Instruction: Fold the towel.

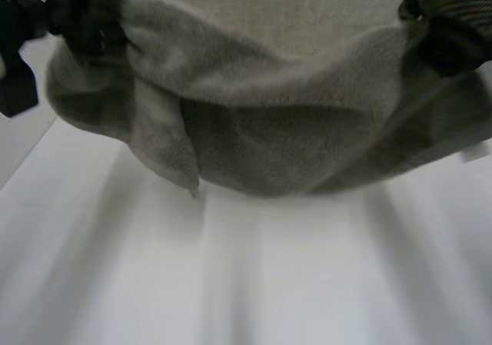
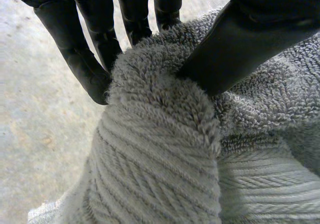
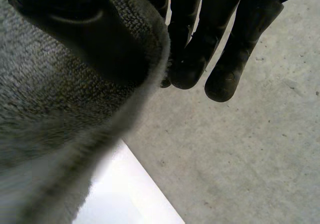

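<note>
A grey terry towel (image 1: pixel 292 122) hangs in the air above the white table (image 1: pixel 254 283), sagging in the middle between both hands. My left hand (image 1: pixel 84 14) holds its upper left end. In the left wrist view the thumb (image 2: pixel 235 44) presses a bunched fold of towel (image 2: pixel 160 134) against the fingers (image 2: pixel 90 59). My right hand (image 1: pixel 446 30) holds the upper right end. In the right wrist view the thumb (image 3: pixel 85 29) pins the towel's edge (image 3: pixel 55 114) against the fingers (image 3: pixel 200 49).
A grey floor (image 3: pixel 250 154) lies beyond the table's far edge (image 3: pixel 150 179). The floor (image 2: pixel 40 119) also lies below the left hand. Bare table surface spreads under the hanging towel, toward the near side.
</note>
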### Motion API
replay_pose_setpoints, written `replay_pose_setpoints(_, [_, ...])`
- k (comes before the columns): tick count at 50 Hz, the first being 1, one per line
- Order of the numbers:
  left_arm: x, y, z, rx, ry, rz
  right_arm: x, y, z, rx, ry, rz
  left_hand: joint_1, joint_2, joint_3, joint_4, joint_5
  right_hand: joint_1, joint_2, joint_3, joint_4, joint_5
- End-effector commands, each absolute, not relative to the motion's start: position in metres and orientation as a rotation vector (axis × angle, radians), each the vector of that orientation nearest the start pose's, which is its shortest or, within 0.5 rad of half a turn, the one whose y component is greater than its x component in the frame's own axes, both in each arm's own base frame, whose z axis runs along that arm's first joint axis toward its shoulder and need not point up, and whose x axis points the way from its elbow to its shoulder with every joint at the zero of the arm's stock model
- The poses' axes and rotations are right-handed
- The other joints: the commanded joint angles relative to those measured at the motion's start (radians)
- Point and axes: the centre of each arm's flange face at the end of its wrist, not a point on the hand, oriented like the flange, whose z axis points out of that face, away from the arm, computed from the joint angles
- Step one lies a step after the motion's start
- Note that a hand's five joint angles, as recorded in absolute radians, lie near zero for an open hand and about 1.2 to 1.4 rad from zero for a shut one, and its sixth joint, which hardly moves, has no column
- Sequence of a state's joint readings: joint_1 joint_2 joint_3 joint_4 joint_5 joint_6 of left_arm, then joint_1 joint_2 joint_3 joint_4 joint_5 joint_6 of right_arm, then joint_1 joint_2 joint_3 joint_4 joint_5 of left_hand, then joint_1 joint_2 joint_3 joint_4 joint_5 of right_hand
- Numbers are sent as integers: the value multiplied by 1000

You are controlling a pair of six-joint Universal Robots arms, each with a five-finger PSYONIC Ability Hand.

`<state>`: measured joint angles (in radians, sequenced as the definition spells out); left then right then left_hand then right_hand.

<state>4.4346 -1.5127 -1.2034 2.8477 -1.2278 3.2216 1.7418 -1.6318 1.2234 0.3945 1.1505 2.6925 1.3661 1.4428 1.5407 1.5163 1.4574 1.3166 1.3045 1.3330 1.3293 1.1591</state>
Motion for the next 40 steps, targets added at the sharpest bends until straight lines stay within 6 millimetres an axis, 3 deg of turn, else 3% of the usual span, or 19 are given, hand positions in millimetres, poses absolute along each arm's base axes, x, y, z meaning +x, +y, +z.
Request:
replay_pose_setpoints(1, [-231,-227,383,851,2365,-2475,211,-246,380,-1151,1904,-2048,30,-47,-144,-120,-236,80,92,63,67,63])
replay_pose_setpoints(3, [-234,-238,355,871,2468,-2353,218,-251,362,-1218,1928,-1975,30,-47,-144,-120,-236,80,92,63,67,63])
replay_pose_setpoints(9, [-240,-262,314,968,2523,-2155,237,-257,337,-1386,1907,-1910,30,-47,-144,-120,-236,80,92,63,67,63])
replay_pose_setpoints(11, [-245,-282,295,1050,2487,-2071,247,-273,323,-1473,1903,-1925,30,-47,-144,-120,-236,80,92,63,67,63])
replay_pose_setpoints(12, [-245,-282,294,1051,2486,-2070,247,-273,323,-1473,1903,-1925,30,-47,-144,-120,-236,80,92,63,67,63])
replay_pose_setpoints(14, [-249,-293,292,1089,2435,-2064,257,-299,323,-1448,1875,-2083,30,-47,-144,-120,-236,80,92,63,67,63])
replay_pose_setpoints(15, [-250,-306,294,1089,2382,-2076,257,-299,323,-1448,1875,-2084,30,-47,-144,-120,-236,80,92,63,67,63])
replay_pose_setpoints(16, [-252,-318,304,1054,2316,-2120,263,-312,329,-1411,1818,-2225,30,-47,-144,-120,-236,80,92,63,67,63])
replay_pose_setpoints(17, [-252,-318,304,1054,2315,-2121,263,-312,329,-1410,1818,-2226,30,-47,-144,-120,-236,80,92,63,67,63])
replay_pose_setpoints(19, [-252,-337,340,918,2123,-2299,275,-328,353,-1266,1607,-2580,30,-47,-144,-120,-236,80,92,63,67,63])
replay_pose_setpoints(20, [-252,-337,340,917,2122,-2300,275,-328,353,-1265,1605,-2581,30,-47,-144,-120,-236,80,92,63,67,63])
replay_pose_setpoints(22, [-251,-348,367,749,1964,-2488,284,-325,381,-1072,1338,-2853,30,-47,-144,-120,-236,80,92,63,67,63])
replay_pose_setpoints(28, [-240,-335,403,533,1838,-2697,281,-294,408,-982,1172,-2905,30,-47,-144,-120,-236,80,92,63,67,63])
replay_pose_setpoints(33, [-235,-322,370,531,1967,-2627,281,-289,369,-1152,1377,-2663,30,-47,-144,-120,-236,80,92,63,67,63])
replay_pose_setpoints(35, [-233,-317,332,567,2055,-2525,283,-280,336,-1265,1483,-2475,30,-47,-144,-120,-236,80,92,63,67,63])
replay_pose_setpoints(36, [-233,-317,332,568,2055,-2525,283,-280,336,-1265,1483,-2474,30,-47,-144,-120,-236,80,92,63,67,63])
replay_pose_setpoints(38, [-228,-309,288,624,2122,-2396,280,-271,307,-1334,1579,-2332,30,-47,-144,-120,-236,80,92,63,67,63])
replay_pose_setpoints(39, [-228,-309,288,624,2123,-2395,280,-271,307,-1334,1579,-2331,30,-47,-144,-120,-236,80,92,63,67,63])
replay_pose_setpoints(40, [-224,-304,269,659,2129,-2337,279,-266,292,-1355,1626,-2265,30,-47,-144,-120,-236,80,92,63,67,63])
